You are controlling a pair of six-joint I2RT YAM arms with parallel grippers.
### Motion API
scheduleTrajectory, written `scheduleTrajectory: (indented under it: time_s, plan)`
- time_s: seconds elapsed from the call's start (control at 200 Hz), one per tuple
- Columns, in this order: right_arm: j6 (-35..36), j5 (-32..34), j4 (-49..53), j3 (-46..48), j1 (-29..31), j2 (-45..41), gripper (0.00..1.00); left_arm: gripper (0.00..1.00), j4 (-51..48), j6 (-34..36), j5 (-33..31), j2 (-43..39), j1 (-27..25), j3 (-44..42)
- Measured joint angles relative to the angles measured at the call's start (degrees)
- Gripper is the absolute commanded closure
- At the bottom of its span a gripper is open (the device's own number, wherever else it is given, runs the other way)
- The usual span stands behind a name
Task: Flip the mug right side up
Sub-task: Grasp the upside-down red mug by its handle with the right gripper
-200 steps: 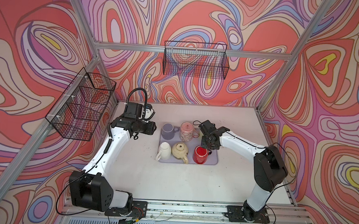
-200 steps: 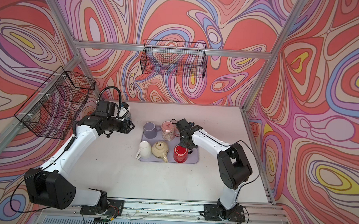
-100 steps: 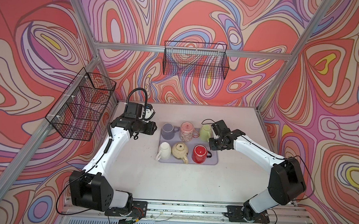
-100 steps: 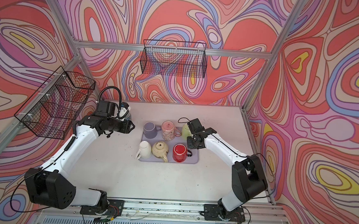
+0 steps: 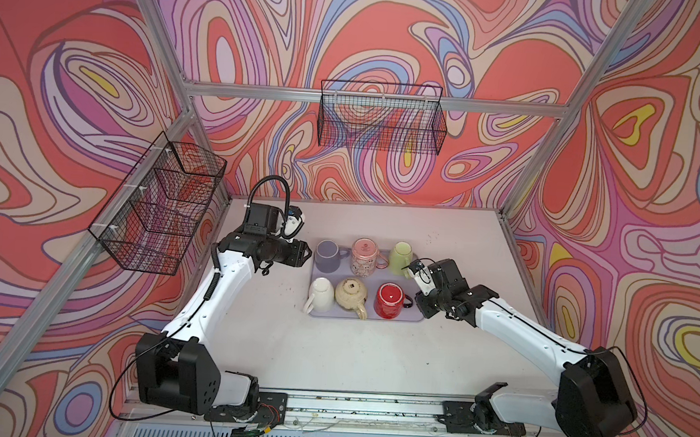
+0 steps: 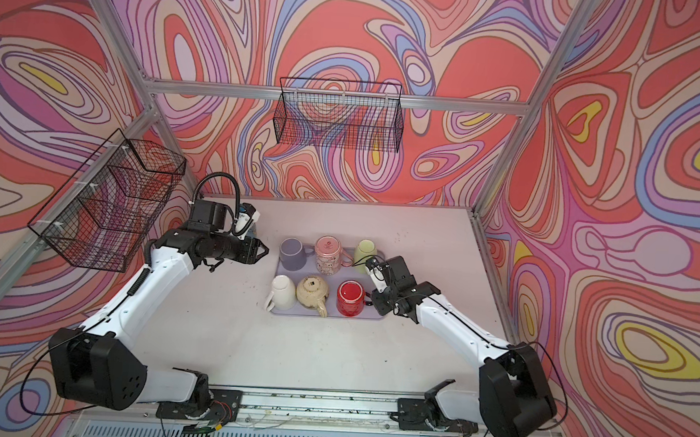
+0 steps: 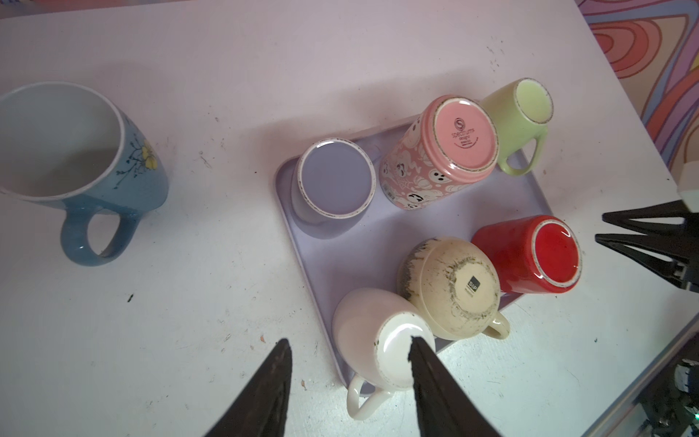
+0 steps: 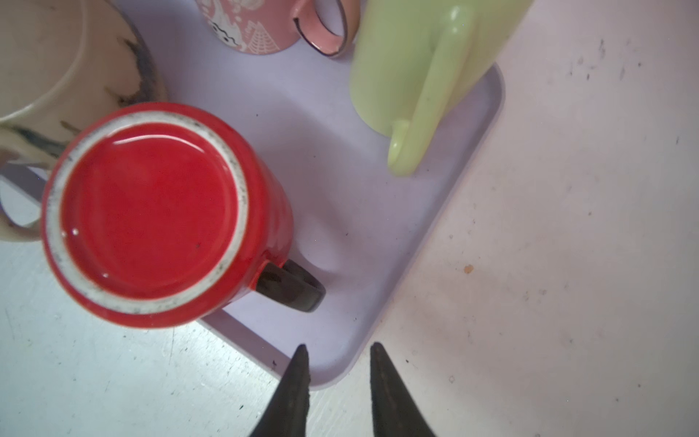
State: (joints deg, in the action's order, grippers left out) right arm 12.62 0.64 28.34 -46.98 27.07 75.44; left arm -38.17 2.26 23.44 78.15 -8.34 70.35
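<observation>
If nipped off-centre, could shove red mug [image 5: 389, 299], below centre in a top view, into beige mug [image 5: 350, 294]; both jaws parted, empty.

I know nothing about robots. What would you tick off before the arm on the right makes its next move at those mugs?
1. Hand free: right gripper is empty, jaws apart: ok.
2. Mug to flip within reach: red mug stands upside down on the tray, nearest that gripper: ok.
3. Grab point: its dark handle points toward the gripper, nothing between: ok.
4. Room on one side: green mug stands apart from the red one: ok.
5. Room on the other side: cream mug sits tight beside the red one; touching or not: cannot tell.
6. Other arm clear: left gripper is open, empty, at the tray's opposite side: ok.
</observation>
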Motion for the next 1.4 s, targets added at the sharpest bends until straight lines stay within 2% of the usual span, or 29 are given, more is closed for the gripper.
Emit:
scheduleTrajectory:
  time_s: [0.295,0.596,0.891,1.212,1.402]
  plan:
    - [11.4,-4.9,-2.7,0.3,0.0,6.0,0.69,0.46,2.1,2.3,5.6,-4.7,-2.7,-2.4]
    - [17.6,-7.9,-4.8,0.3,0.0,11.5,0.72,0.46,2.4,2.9,7.1,-4.8,-2.9,-2.5]
    - [19.3,-11.4,-5.0,0.9,0.4,10.9,0.75,0.46,2.4,3.2,7.2,-4.8,-2.9,-2.6]
    - [19.3,-10.9,-7.6,1.9,3.0,12.3,0.77,0.46,2.4,3.5,7.1,-4.8,-2.9,-2.6]
    - [18.4,-10.1,-10.1,2.0,3.1,13.8,0.92,0.47,2.4,3.5,7.2,-4.8,-2.9,-2.6]
